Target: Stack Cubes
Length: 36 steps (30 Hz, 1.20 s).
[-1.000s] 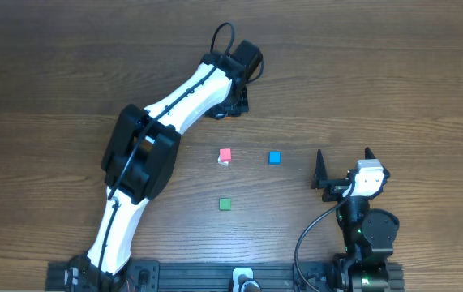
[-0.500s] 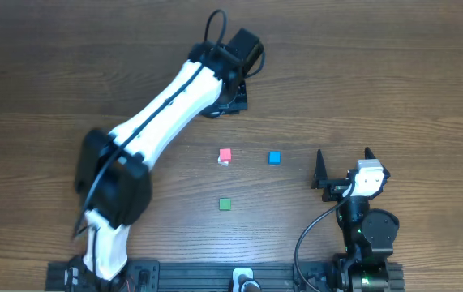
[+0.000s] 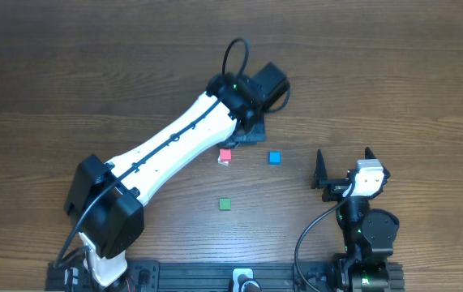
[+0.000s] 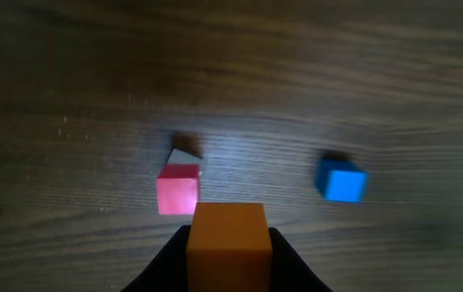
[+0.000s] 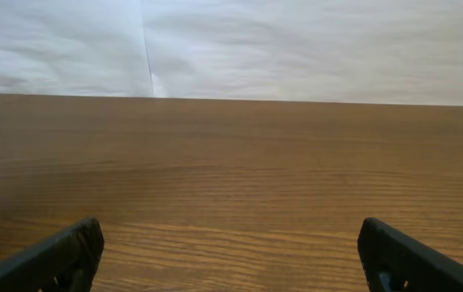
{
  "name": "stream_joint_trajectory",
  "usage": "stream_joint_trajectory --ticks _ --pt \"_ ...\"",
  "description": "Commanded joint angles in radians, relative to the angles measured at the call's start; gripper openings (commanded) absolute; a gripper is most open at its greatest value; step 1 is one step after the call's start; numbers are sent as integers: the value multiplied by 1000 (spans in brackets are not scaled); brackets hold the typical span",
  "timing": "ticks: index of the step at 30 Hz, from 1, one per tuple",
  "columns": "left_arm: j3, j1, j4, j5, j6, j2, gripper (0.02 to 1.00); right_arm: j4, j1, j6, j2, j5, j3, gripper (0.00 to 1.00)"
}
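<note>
One small orange cube (image 4: 229, 235) sits clenched in the left tool (image 4: 229, 243), lifted near one small pink cube (image 4: 177, 193). One white block (image 4: 186, 155) just beneath the pink cube is half hidden. One blue cube (image 4: 343, 182) lies at the pink cube's 3 o'clock and one green cube (image 3: 225, 204) at its 6, with wide wooden surface (image 3: 393, 65) out to every edge. The right tool (image 3: 343, 156) rests released.

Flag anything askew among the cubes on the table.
The pink cube sits skewed over a white cube, whose corner pokes out from beneath; they are not squarely aligned. Nothing else stands out.
</note>
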Motion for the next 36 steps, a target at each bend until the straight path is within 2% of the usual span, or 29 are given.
stream_joint_trajectory --ticks 1,36 --pt "-89 -2 19 -8 -60 -75 38 2 -6 -2 -10 -1 -8 991" --pt "-233 5 107 -17 -66 -78 34 1 -6 -2 -10 -1 -8 991"
